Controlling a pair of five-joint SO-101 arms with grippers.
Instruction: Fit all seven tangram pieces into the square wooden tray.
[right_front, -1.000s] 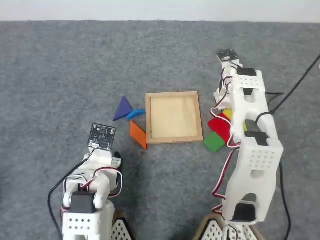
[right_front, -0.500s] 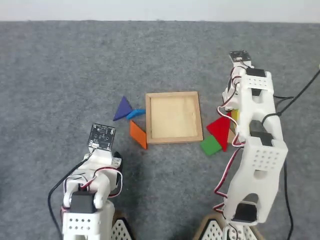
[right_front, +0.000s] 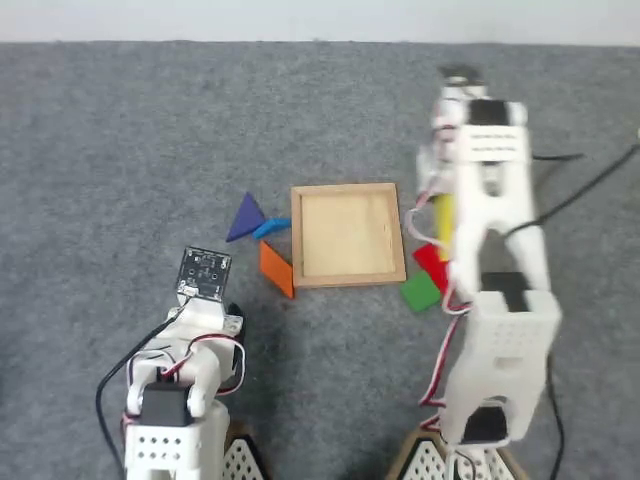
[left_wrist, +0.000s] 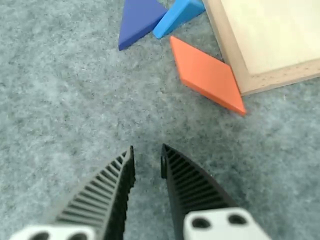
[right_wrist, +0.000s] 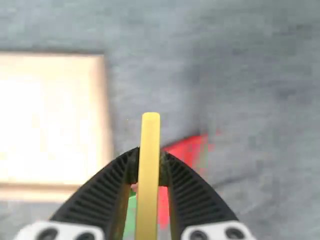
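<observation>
Mottled grey, carpet-like covering (right_front: 120, 130) spread over the whole table, fibrous and speckled when seen close. At 12 o'clock in the high view, a narrow pale band (right_front: 300, 20) along its far edge, wall or bare surface unclear. Soft, even light, with faint shadows.

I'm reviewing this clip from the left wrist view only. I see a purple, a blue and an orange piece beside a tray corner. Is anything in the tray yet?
Observer: No. In the high view the tray is bare wood inside.
Operator: Is the right arm holding anything?
Observer: Yes. The right gripper is shut on a yellow piece, gripped edge-on.
Operator: Where is it relative to the tray?
Observer: It is off the tray's right side, above a red piece and a green piece lying there.
</observation>
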